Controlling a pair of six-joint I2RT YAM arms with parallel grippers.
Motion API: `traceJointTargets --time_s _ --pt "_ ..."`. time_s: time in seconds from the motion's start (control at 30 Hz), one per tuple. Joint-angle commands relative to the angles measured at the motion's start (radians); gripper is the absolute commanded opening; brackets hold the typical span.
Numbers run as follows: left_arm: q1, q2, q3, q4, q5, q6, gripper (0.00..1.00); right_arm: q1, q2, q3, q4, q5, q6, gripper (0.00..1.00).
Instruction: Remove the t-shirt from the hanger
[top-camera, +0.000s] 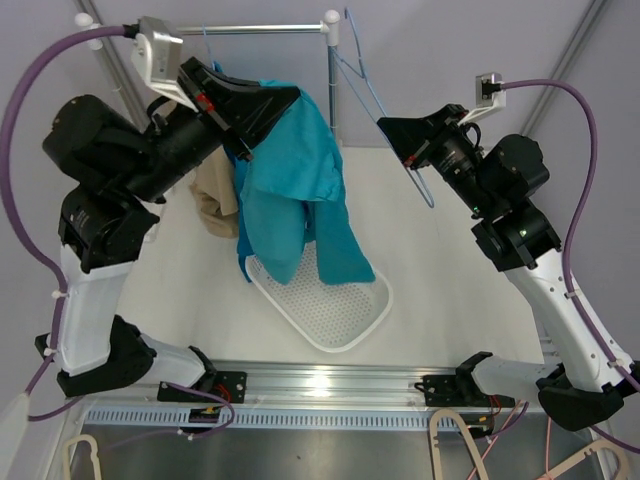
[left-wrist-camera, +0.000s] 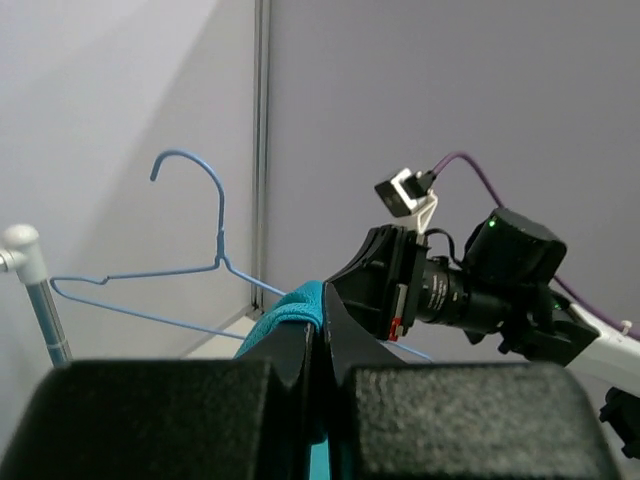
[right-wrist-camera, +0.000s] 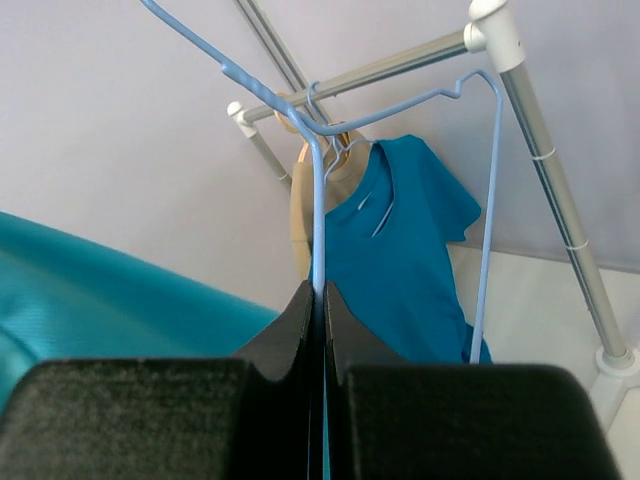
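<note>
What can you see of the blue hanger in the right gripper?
Thin blue wire hanger: open hook, twisted neck, triangular frame with small shoulder notches. It is bare, the teal t-shirt off it, held tilted in the air beside the rack post. The right gripper is shut on its wire; nothing else visibly touches it.

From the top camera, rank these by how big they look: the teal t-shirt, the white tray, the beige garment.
1. teal t-shirt
2. white tray, partly covered by the shirt
3. beige garment, partly hidden, so its full extent is unsure
</note>
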Motion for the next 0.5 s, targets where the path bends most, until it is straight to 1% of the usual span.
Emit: traceJointTargets --time_s 0.0,0.23,0.3,0.37,0.43,0.47 --pt "-0.005 0.022 0.118 -0.014 0.055 0.041 0.01 -0.008 -0.007 0.015 0.11 0.023 -0.017 0.0" --pt "-0.003 -0.002 0.065 0.031 0.101 0.031 0.01 -0.017 -0.007 0.01 0.12 0.03 -0.02 0.0" --pt "-0.003 -0.031 -0.021 0.032 0.093 0.015 0.01 -0.021 -0.009 0.009 0.118 0.028 -0.023 0.0" --pt "-0.003 -0.1 -0.153 0.054 0.064 -0.011 0.01 -0.023 -0.012 0.007 0.118 0.028 -0.025 0.0" --pt "-0.003 -0.184 -0.417 0.129 0.011 -0.035 0.01 -0.026 -0.012 0.004 0.12 0.019 -0.02 0.0" --pt "-0.003 -0.209 -0.491 0.164 -0.015 -0.049 0.01 -0.027 -0.01 0.006 0.118 0.013 -0.021 0.0"
